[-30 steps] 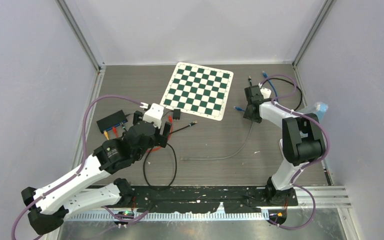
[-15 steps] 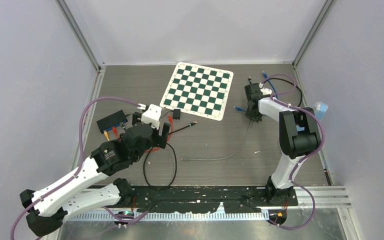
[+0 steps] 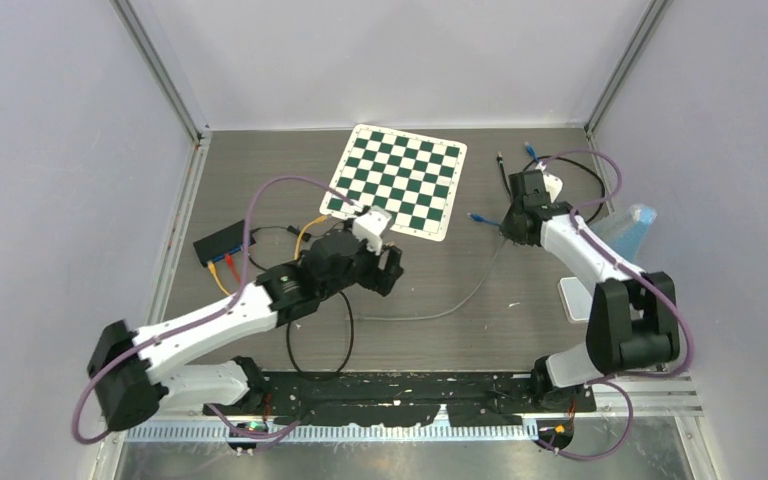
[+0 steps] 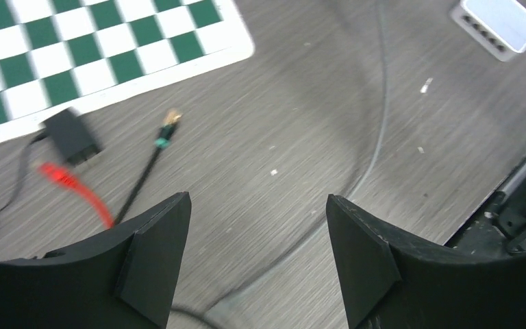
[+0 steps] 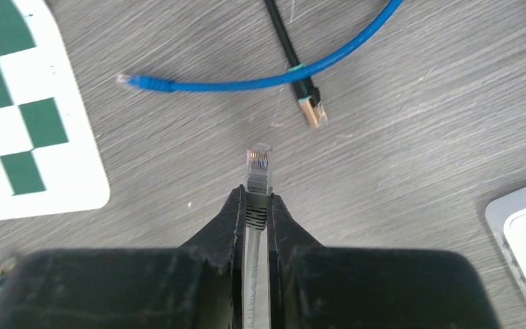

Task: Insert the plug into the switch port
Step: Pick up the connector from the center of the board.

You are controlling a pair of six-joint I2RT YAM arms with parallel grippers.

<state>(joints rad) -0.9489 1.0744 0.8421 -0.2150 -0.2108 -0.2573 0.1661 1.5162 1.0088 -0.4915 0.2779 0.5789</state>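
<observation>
Plug clamped, tip past right end effector

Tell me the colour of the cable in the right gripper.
Grey cable, clearest in the right wrist view.

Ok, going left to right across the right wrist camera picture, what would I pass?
Green-and-white chequered mat → blue cable's plug end → clear plug on the grey cable, pinched in the right gripper → black cable's gold-tipped plug → white box corner.
</observation>
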